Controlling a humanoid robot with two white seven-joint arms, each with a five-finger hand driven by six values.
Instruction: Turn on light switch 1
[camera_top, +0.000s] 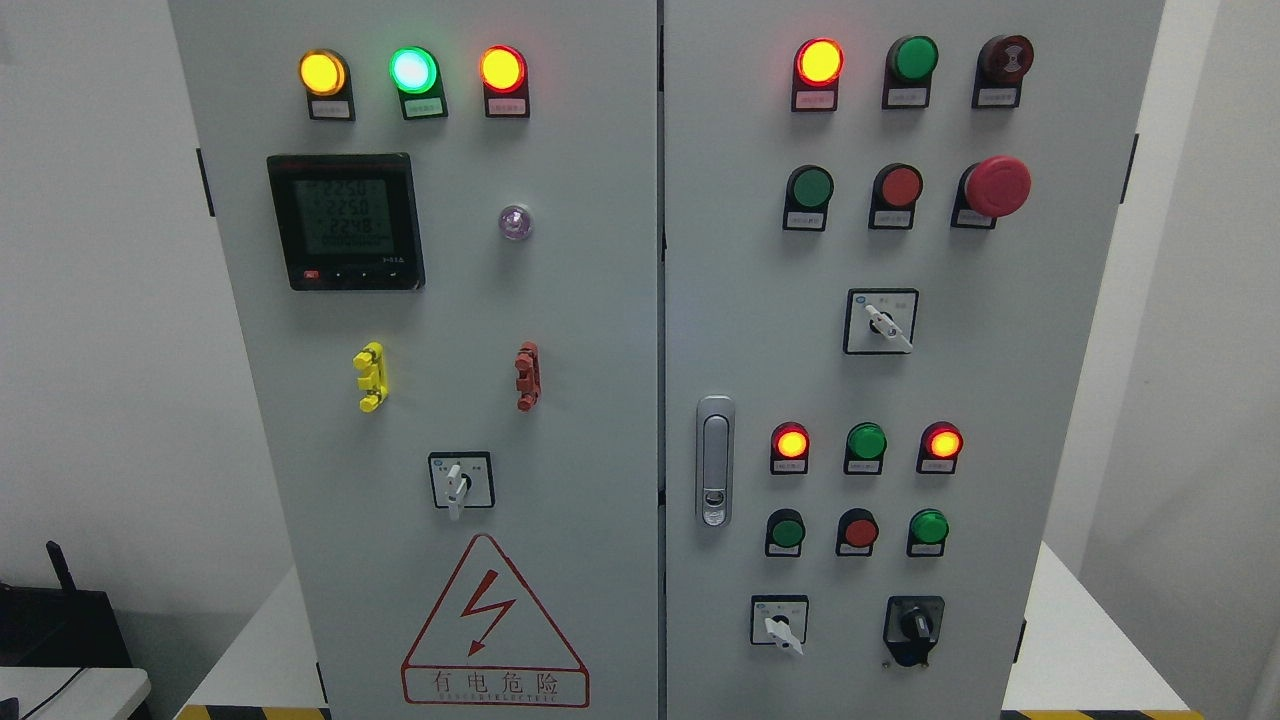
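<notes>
Head view only; neither hand in frame, so finger spread and grip impossible to tell, and nothing placeable relative to them; grey cabinet (600, 300) with two doors shut, contents hidden; four rotary switches on its front: left-door switch (460, 482), upper right-door switch (880, 322), lower white switch (779, 622), black switch (913, 624) just beside it; labels too small to show which is light switch 1; six glowing lamps, three on each door; one digital meter (345, 221); one red mushroom button (996, 186); one door latch (714, 461); one lightning warning triangle (494, 622).
</notes>
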